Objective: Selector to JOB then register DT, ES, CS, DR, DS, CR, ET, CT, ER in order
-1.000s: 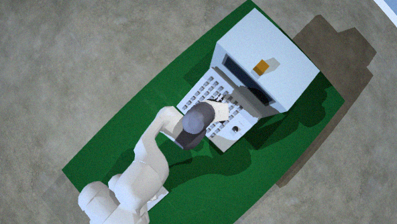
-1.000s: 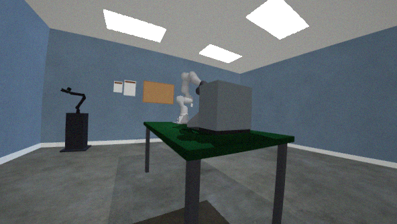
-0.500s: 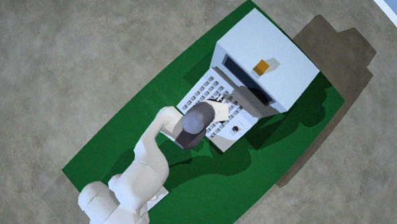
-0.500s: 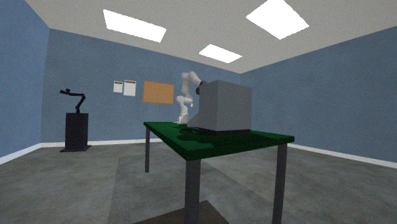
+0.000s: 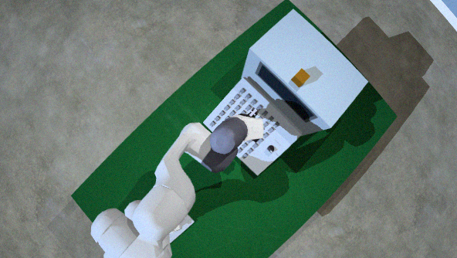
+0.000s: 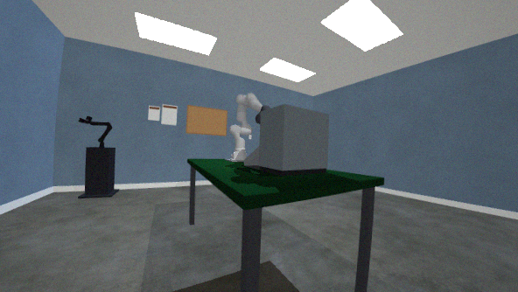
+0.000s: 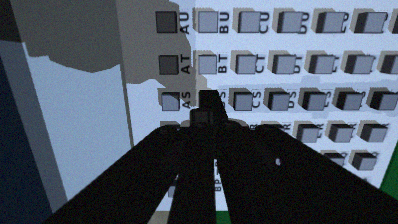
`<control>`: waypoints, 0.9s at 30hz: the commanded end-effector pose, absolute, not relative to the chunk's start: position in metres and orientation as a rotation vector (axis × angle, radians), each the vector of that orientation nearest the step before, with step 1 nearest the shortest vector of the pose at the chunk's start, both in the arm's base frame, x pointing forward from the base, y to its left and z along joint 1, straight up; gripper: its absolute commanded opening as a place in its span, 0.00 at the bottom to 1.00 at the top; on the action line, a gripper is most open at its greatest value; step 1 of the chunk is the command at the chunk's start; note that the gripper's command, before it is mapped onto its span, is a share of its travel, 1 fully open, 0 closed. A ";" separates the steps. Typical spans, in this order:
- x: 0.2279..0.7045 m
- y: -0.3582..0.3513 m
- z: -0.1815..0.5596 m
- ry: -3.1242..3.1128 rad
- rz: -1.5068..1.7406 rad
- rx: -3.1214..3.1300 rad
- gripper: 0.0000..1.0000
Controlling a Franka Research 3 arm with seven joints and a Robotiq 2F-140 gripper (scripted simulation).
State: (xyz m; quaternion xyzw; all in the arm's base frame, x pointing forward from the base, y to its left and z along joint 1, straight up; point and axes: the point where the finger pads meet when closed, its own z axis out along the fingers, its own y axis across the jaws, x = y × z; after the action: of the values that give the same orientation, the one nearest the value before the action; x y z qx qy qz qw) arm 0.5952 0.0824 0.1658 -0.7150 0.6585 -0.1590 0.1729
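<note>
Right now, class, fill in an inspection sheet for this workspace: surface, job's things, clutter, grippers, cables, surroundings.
Surface: green table top, dark legs.
Job's things: pale grey box-shaped machine with a grid of grey square keys; round dark selector knob near the keypad's corner.
Clutter: small orange block on the machine's top.
Grippers: black gripper, jaws shut on nothing, over the key beside AS.
Cables: nothing seen.
Surroundings: blue walls, cork board, black arm on a pedestal.
</note>
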 end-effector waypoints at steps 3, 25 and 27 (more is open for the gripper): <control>0.597 0.083 0.164 1.874 -0.451 -2.019 0.10; 0.600 0.083 0.158 1.874 -0.451 -2.019 0.10; 0.600 0.083 0.158 1.874 -0.451 -2.019 0.10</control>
State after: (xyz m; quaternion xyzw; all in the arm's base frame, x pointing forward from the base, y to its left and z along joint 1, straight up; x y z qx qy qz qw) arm 0.5986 0.0828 0.1586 -0.7159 0.6576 -0.1592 0.1723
